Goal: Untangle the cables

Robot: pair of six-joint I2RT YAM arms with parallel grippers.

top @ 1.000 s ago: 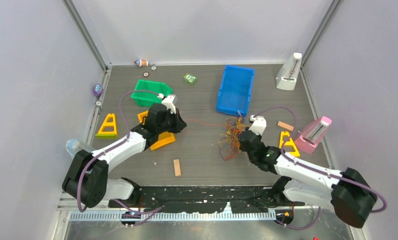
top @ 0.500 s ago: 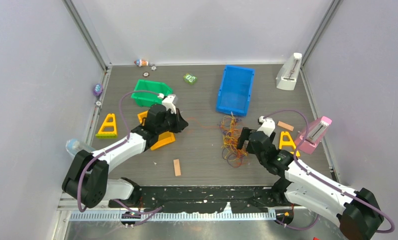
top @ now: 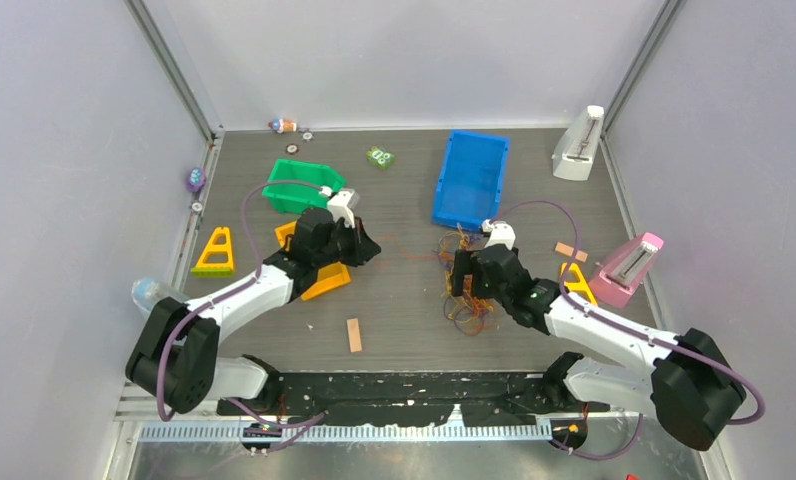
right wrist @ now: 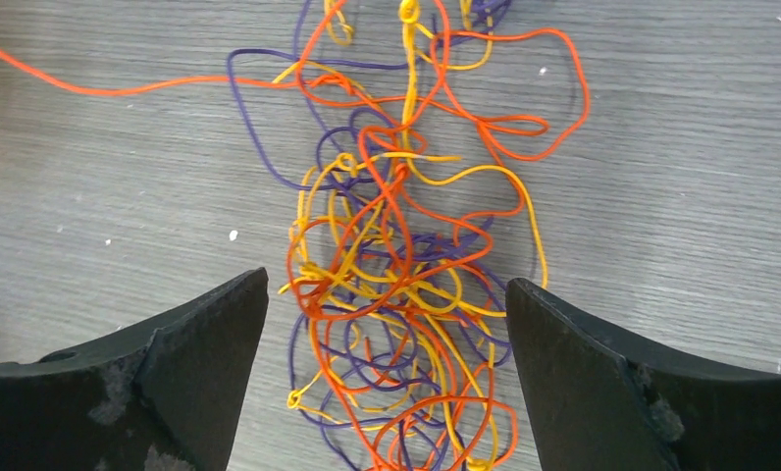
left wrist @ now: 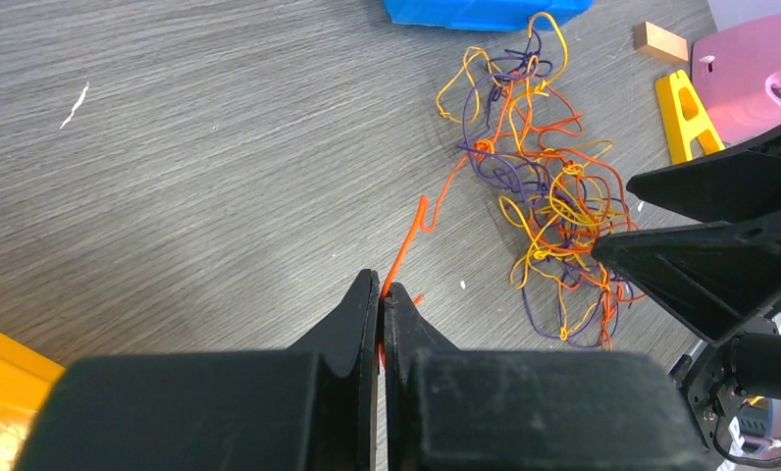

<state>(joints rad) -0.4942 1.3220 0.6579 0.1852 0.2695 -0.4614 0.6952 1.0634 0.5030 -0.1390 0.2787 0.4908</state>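
Note:
The cables (top: 466, 290) lie as one loose tangle of orange, yellow and purple strands on the grey table, just in front of the blue bin. One orange strand (left wrist: 406, 240) runs out of the tangle (left wrist: 544, 196) to my left gripper (left wrist: 380, 287), which is shut on its end. That gripper (top: 367, 250) sits left of the pile. My right gripper (right wrist: 387, 278) hangs open directly over the tangle (right wrist: 406, 196), fingers on either side, holding nothing. The pulled orange strand (right wrist: 122, 90) leaves toward the left.
A blue bin (top: 471, 178) stands behind the tangle, a green bin (top: 299, 185) at the back left. Yellow triangles (top: 215, 252) (top: 577, 285), an orange bin (top: 319, 282), wooden blocks (top: 354, 334) (top: 571, 251), a pink metronome (top: 629, 268) and a white one (top: 578, 145) lie around.
My right gripper opened and let go of the tangle, drew back to the right, then came forward again over the pile. The left gripper stayed shut and hardly moved.

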